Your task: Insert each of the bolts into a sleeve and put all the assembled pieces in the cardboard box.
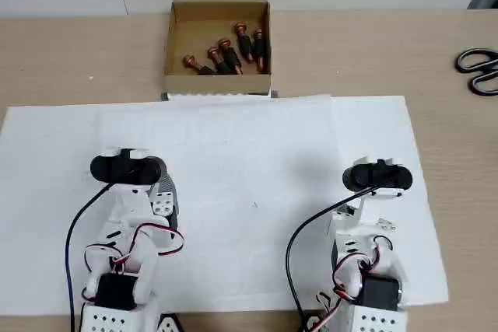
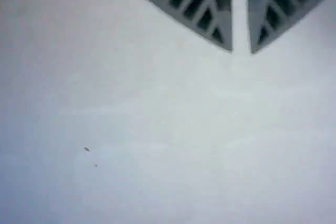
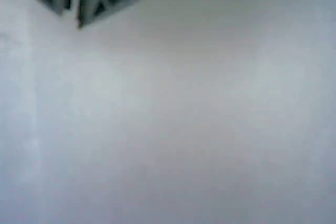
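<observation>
The cardboard box (image 1: 176,36) stands at the back of the table, just beyond the white paper. Inside it lie several copper-coloured bolts set in black sleeves (image 1: 227,55), side by side. Both arms are folded back near the table's front edge, far from the box: the left arm (image 1: 127,169) on the left, the right arm (image 1: 377,177) on the right. My left gripper (image 2: 240,45) points down at bare paper, its grey ribbed fingers shut with only a thin slit between them and nothing held. My right gripper (image 3: 76,18) is also shut over the paper, holding nothing.
A large white paper sheet (image 1: 249,153) covers the work area between the arms and the box. Black-handled scissors (image 1: 478,70) lie on the wooden table at the far right, off the paper.
</observation>
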